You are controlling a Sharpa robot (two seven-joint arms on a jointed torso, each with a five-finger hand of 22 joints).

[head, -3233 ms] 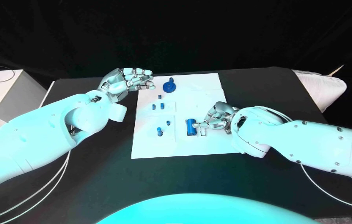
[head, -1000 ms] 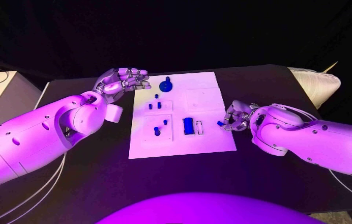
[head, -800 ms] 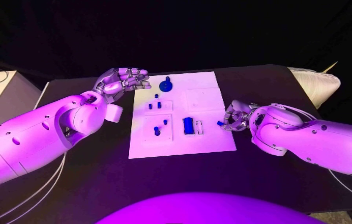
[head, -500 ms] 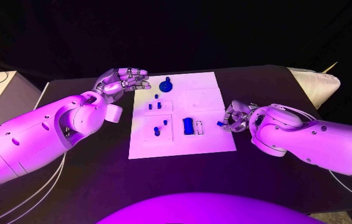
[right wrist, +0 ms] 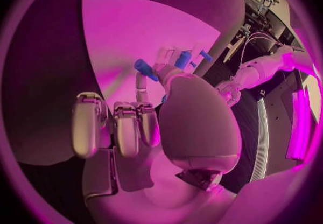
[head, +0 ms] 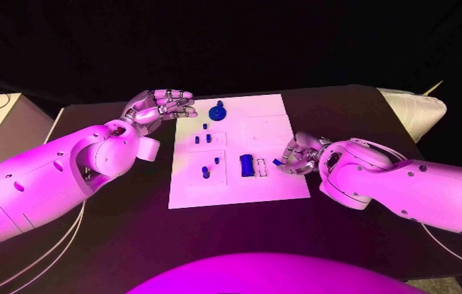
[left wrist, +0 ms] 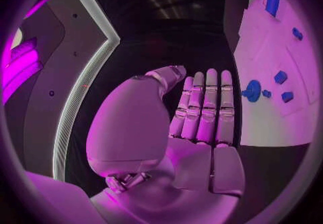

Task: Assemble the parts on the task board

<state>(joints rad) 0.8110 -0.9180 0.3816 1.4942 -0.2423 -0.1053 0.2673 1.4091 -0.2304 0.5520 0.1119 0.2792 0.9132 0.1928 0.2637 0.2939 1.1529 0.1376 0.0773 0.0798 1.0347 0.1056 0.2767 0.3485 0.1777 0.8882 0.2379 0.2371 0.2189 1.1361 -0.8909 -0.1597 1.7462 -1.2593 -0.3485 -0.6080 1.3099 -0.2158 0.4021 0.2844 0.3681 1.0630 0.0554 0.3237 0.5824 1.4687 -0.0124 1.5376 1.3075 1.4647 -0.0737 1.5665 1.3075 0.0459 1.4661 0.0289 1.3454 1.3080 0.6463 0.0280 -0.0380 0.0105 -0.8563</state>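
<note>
The white task board lies mid-table. On it stand a blue round knob, several small blue pegs and a blue block next to a pale piece. My right hand hovers over the board's right edge and pinches a small blue peg between thumb and a finger; the peg points at the board. My left hand hangs beside the board's far left corner, fingers loosely bent, holding nothing. Its fingers lie side by side near the knob.
A pale cloth-like object sits at the table's right edge and a light box at the far left. Bare black table lies in front of the board.
My right hand has shifted slightly left with the small peg, from the board's right edge in over the board toward the blue block. The left hand has stayed put.
</note>
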